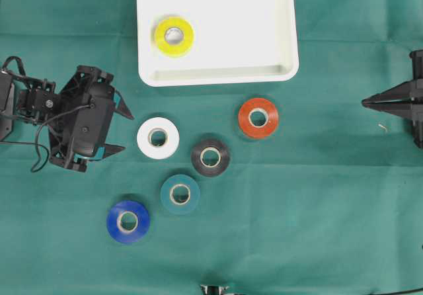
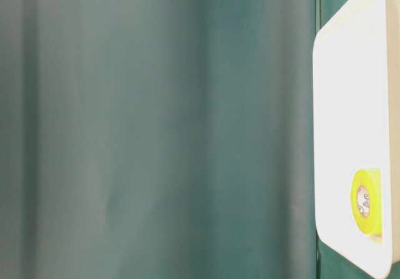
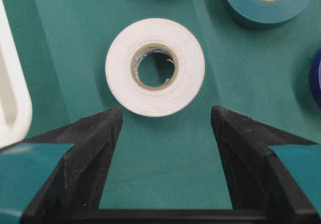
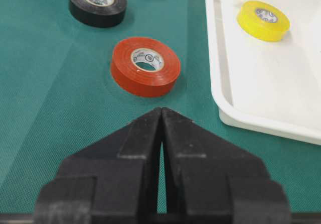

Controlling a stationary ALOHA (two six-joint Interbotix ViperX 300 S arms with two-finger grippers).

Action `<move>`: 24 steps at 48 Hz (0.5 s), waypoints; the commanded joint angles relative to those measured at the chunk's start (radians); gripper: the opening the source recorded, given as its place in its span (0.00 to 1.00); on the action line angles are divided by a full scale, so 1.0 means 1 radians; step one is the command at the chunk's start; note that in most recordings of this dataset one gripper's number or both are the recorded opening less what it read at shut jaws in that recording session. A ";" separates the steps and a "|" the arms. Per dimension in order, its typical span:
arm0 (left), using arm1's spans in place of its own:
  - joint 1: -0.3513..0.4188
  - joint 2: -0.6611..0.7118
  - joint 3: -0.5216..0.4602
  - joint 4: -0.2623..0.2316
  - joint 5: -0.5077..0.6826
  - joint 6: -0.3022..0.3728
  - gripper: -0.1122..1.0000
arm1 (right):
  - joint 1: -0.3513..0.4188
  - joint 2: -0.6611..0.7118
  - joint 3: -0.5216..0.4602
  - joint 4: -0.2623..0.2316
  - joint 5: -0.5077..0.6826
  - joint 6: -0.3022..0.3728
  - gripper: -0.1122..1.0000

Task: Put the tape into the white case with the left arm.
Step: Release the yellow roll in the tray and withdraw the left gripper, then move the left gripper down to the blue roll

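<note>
Overhead exterior view: the left arm's fingers (image 1: pixel 123 132) stand apart, holding nothing, tips pointing toward the white tape (image 1: pixel 158 137), which lies flat on the green worktop (image 1: pixel 317 215) just beyond them, not touching. Near it lie the black tape (image 1: pixel 210 157), teal tape (image 1: pixel 180 194), blue tape (image 1: pixel 128 221) and red tape (image 1: pixel 258 118). The white case (image 1: pixel 264 43) sits above them with the yellow tape (image 1: pixel 174 36) inside. The right arm's fingers (image 1: pixel 367 101) are pressed together at the right edge.

Table-level view: only the case (image 2: pixel 350 91) and the yellow roll (image 2: pixel 366 201) show.

Left wrist view: the white roll (image 3: pixel 155 74) lies ahead of the gap between the two spread fingertips (image 3: pixel 103 133), closer to the left one.

Right wrist view: the closed fingers (image 4: pixel 161 114) point at the red roll (image 4: pixel 145 67), apart from it.
</note>
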 commanded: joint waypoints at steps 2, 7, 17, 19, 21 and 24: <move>-0.009 -0.012 -0.009 -0.003 -0.008 0.000 0.74 | -0.002 0.006 0.003 -0.005 -0.008 0.002 0.02; -0.025 -0.012 -0.011 -0.002 -0.008 0.000 0.74 | -0.002 0.006 0.003 -0.005 -0.008 0.002 0.02; -0.092 -0.011 -0.014 -0.003 -0.008 -0.002 0.74 | -0.002 0.006 0.003 -0.005 -0.008 0.002 0.02; -0.109 -0.009 -0.014 -0.003 -0.008 -0.002 0.74 | -0.002 0.006 0.003 -0.005 -0.008 0.002 0.02; -0.127 -0.006 -0.014 -0.003 -0.009 -0.002 0.74 | -0.002 0.006 0.003 -0.005 -0.009 0.002 0.02; -0.155 -0.005 -0.014 -0.003 -0.008 -0.002 0.74 | -0.002 0.006 0.003 -0.006 -0.008 0.002 0.02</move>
